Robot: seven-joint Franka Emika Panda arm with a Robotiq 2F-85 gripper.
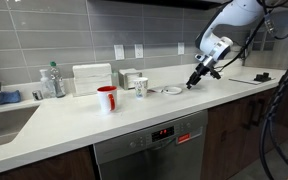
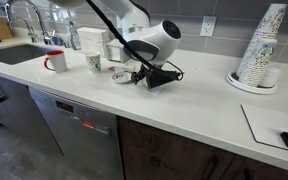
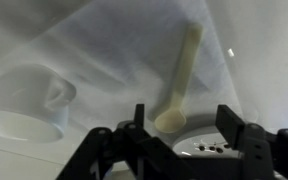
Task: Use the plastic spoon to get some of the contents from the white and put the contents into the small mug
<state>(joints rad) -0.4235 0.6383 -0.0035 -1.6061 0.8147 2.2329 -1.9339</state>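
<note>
A pale plastic spoon [image 3: 181, 78] lies on the white counter, its bowl end toward my gripper [image 3: 184, 125]. The gripper is open, and the spoon's bowl lies between the two fingers without being held. Just below the jaws is a flat white dish [image 3: 199, 148] with a few dark bits on it; it also shows in both exterior views [image 1: 172, 90] [image 2: 119, 75]. The small mug [image 1: 141, 87] [image 2: 94, 62], whitish with a dark pattern, stands beyond the dish. The gripper [image 1: 194, 80] [image 2: 149, 78] hangs low over the counter beside the dish.
A glossy white mug with a red inside and handle stands past the small mug, toward the sink [image 1: 4, 120]. White boxes [image 1: 92, 78] stand by the wall. A stack of paper cups [image 2: 259, 50] stands further along the counter. A white cup-like vessel [image 3: 29, 108] shows in the wrist view.
</note>
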